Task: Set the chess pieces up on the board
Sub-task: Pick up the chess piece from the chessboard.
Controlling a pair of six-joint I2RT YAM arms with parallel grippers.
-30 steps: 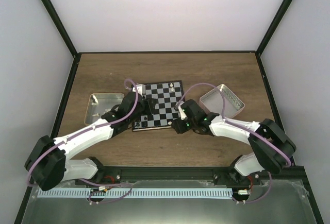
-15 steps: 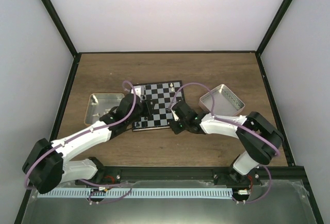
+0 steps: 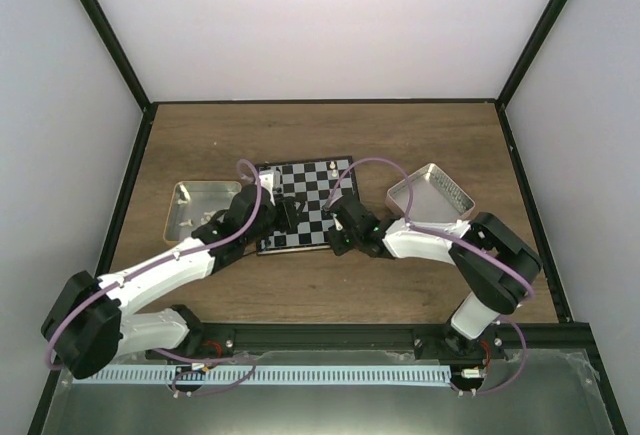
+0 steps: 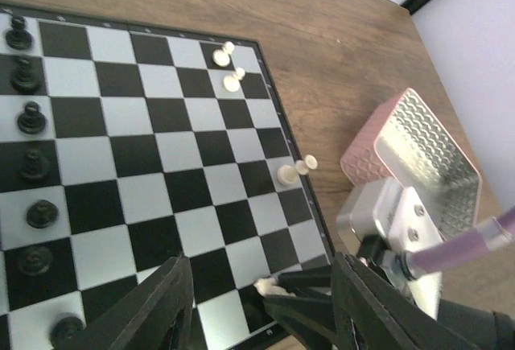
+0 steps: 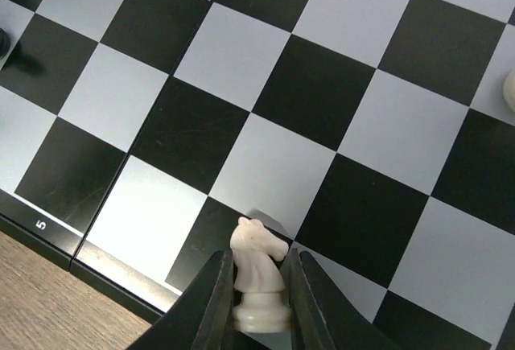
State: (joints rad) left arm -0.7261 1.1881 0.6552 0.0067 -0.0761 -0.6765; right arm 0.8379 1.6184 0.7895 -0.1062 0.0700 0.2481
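Jaws of the right gripper [image 5: 256,269] pinch a white knight [image 5: 257,287] at the five-o'clock edge of the board [image 3: 315,190]; jaws of the left gripper [image 4: 261,273] gape empty. Placing step, seemingly: next, seat it upright, then release.

I have moved the right gripper [image 5: 259,286] left, from just beside the board's [image 3: 312,177] right edge to over its near right corner. The right arm's elbow has folded in closer to the board. The jaws, already closed a second ago, have carried a white knight [image 5: 257,268] to the board's near edge. The left gripper [image 3: 289,213], over the board's left half, has opened slightly.
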